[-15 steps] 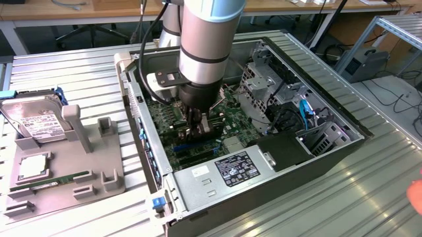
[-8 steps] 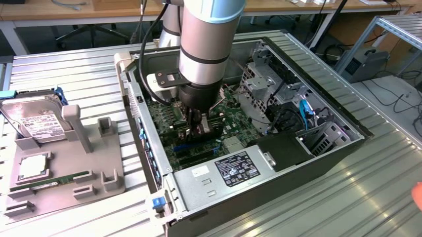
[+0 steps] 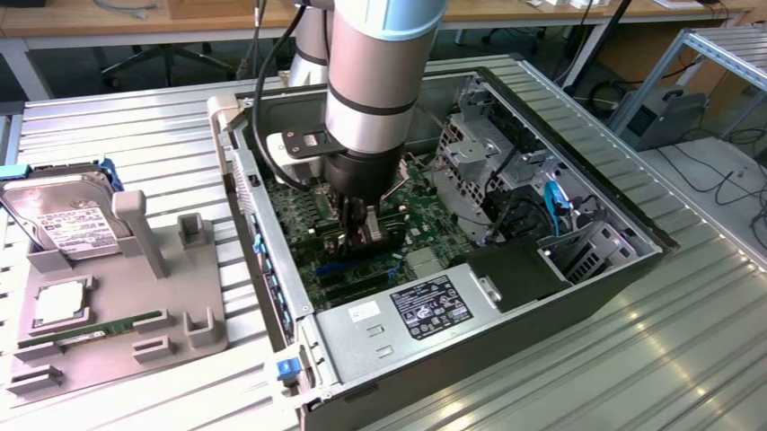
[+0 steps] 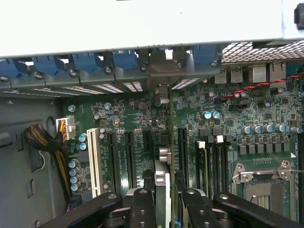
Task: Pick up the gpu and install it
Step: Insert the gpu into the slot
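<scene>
Reaching down into the open computer case (image 3: 599,269), the gripper (image 4: 164,202) pinches the gpu (image 4: 162,175) edge-on between its fingers (image 4: 142,209), holding the card upright over the motherboard (image 4: 223,142) among the expansion slots (image 4: 128,156). Its metal bracket (image 4: 161,92) sits at the case's rear wall. A hard drive (image 3: 66,224) and RAM stick (image 3: 90,332) rest on the grey holder (image 3: 180,296) outside the case.

A lab: ribbed metal benches (image 3: 671,359), an opened computer case (image 3: 576,296), wooden desks (image 3: 180,18) behind.
</scene>
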`<state>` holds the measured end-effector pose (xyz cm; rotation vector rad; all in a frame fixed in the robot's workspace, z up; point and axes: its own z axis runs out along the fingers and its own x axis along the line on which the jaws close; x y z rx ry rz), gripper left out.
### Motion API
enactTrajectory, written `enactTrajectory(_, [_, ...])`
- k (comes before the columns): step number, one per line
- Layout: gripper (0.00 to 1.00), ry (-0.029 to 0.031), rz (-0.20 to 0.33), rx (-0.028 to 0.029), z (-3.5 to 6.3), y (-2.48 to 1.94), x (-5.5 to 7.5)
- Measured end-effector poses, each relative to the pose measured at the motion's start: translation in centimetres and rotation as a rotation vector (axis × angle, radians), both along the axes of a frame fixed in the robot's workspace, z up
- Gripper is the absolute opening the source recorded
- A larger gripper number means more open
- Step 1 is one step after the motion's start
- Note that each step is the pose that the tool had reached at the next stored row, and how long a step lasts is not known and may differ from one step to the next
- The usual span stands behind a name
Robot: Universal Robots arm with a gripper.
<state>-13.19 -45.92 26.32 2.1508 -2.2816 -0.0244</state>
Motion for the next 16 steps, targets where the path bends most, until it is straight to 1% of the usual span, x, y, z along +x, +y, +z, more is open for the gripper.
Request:
enactTrajectory(10, [0.27, 0.0001, 0.001, -0.0001, 0.02, 0.00, -0.01])
enactTrajectory(16, [0.27, 0.0001, 0.009, -0.0021, 0.02, 0.31, 0.00])
